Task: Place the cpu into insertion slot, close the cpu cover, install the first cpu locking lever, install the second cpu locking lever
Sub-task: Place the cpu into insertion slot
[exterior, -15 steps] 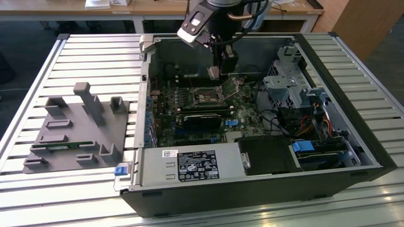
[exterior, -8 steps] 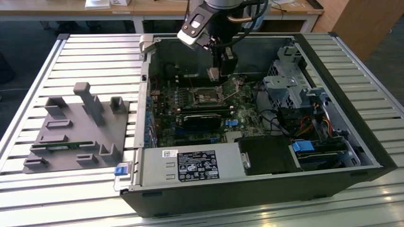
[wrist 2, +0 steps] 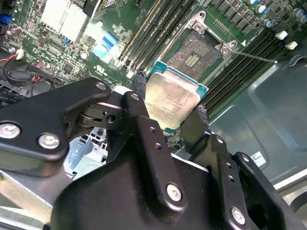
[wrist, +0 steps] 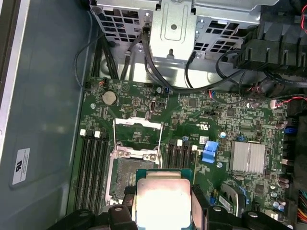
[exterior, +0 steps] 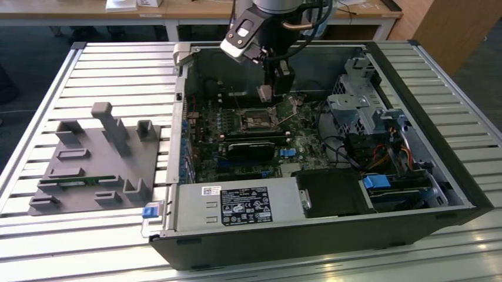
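Note:
My gripper (wrist 2: 169, 103) is shut on the cpu (wrist 2: 172, 96), a square chip with a pale silver top, clamped by its edges between the two black fingers (wrist 2: 139, 85). In the exterior view the gripper (exterior: 266, 88) hangs inside the open computer case, a little above the motherboard. The insertion slot (wrist: 128, 176) lies open and empty just beyond the cpu (wrist: 160, 199) in the first wrist view. The cpu cover (wrist: 138, 122), a thin metal frame, stands swung back on the slot's far side. A thin locking lever (wrist 2: 254, 56) sticks out beside the slot (wrist 2: 193, 53).
Black memory slots (wrist: 91, 167) flank the socket. A silver heatsink (wrist: 247, 157) and a blue connector (wrist: 209, 151) sit on the board. A metal drive cage (exterior: 357, 106) and cables fill the case's right in the exterior view. A grey fixture (exterior: 94, 158) lies on the slatted table.

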Action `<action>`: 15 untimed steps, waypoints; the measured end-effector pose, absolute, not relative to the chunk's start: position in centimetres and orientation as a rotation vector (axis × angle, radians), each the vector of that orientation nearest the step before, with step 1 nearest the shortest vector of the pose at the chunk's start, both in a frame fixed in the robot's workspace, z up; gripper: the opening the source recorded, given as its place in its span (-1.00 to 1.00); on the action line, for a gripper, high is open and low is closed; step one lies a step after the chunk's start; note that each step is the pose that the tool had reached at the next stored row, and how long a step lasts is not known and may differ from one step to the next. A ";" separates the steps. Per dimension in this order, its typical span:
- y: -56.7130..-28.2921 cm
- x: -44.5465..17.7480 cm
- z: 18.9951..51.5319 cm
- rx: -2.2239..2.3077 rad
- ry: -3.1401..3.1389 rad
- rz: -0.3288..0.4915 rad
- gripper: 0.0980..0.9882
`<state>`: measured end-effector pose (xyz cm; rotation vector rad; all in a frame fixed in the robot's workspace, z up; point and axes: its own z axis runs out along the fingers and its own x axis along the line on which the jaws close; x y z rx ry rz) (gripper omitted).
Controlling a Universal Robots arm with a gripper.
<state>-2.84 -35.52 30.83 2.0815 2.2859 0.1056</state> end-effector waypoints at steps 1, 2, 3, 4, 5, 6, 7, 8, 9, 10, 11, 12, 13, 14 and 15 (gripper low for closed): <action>-35.5 -2.8 30.8 2.082 2.286 0.106 -0.01; -35.5 -2.8 30.7 2.082 2.286 0.106 -0.01; -35.5 -2.8 30.7 2.081 2.286 0.106 -0.01; -35.5 -2.8 30.7 2.082 2.286 0.106 -0.01; -35.5 -2.8 30.6 2.081 2.286 0.105 -0.01; -35.5 -2.8 30.6 2.081 2.286 0.105 -0.01; -35.5 -2.8 30.6 2.082 2.286 0.105 -0.01; -35.5 -2.8 30.5 2.081 2.286 0.105 -0.01; -35.5 -2.8 30.5 2.081 2.286 0.105 -0.01; -35.5 -2.8 30.5 2.081 2.286 0.105 -0.01; -35.5 -2.8 30.5 2.081 2.286 0.105 -0.01; -35.5 -2.8 30.5 2.082 2.286 0.105 -0.01; -35.5 -2.8 30.4 2.082 2.286 0.105 -0.01; -35.5 -2.8 30.4 2.082 2.286 0.106 -0.01; -35.5 -2.8 30.4 2.082 2.286 0.105 -0.01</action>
